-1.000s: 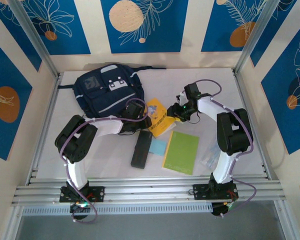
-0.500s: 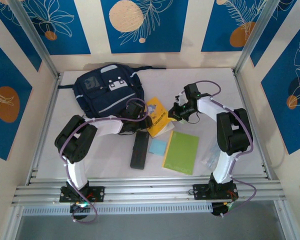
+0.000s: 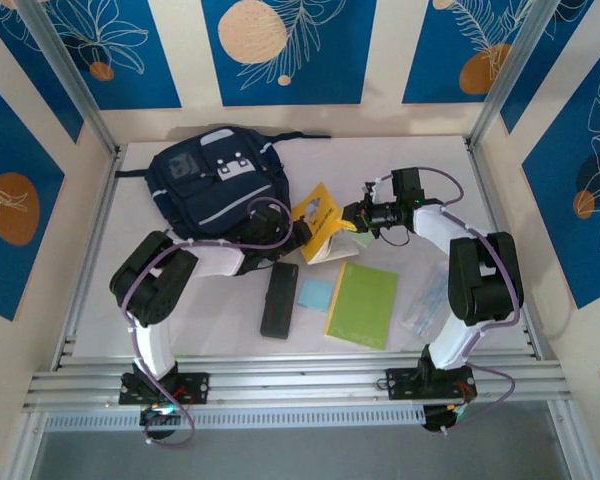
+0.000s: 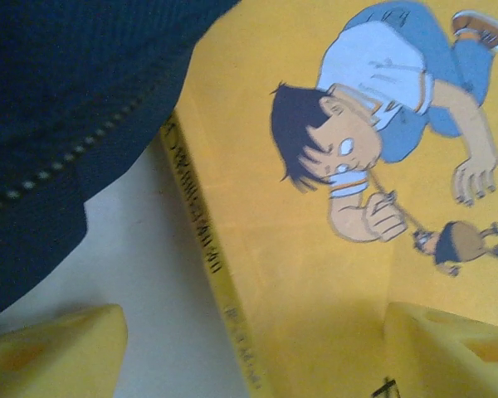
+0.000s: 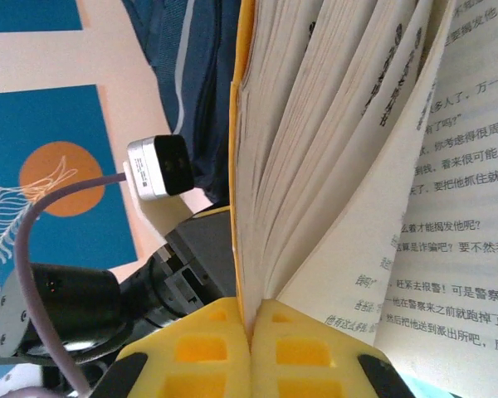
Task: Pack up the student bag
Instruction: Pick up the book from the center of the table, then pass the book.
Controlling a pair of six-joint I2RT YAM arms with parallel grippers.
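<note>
Top external view: the student bag [image 3: 215,185] lies just left of the yellow book [image 3: 320,222]. The right gripper [image 5: 251,332] is clamped on the book's fanned pages, and the left gripper [image 4: 249,365] hangs with its jaws apart over the book's cover.

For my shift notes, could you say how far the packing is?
Done: nothing visibly packed. In hand: the right gripper is shut on pages of the yellow book beside the student bag; the left gripper is open at its spine. Left: green notebook, black case.

The open book page [image 5: 456,207] reads "可是警察会".
</note>
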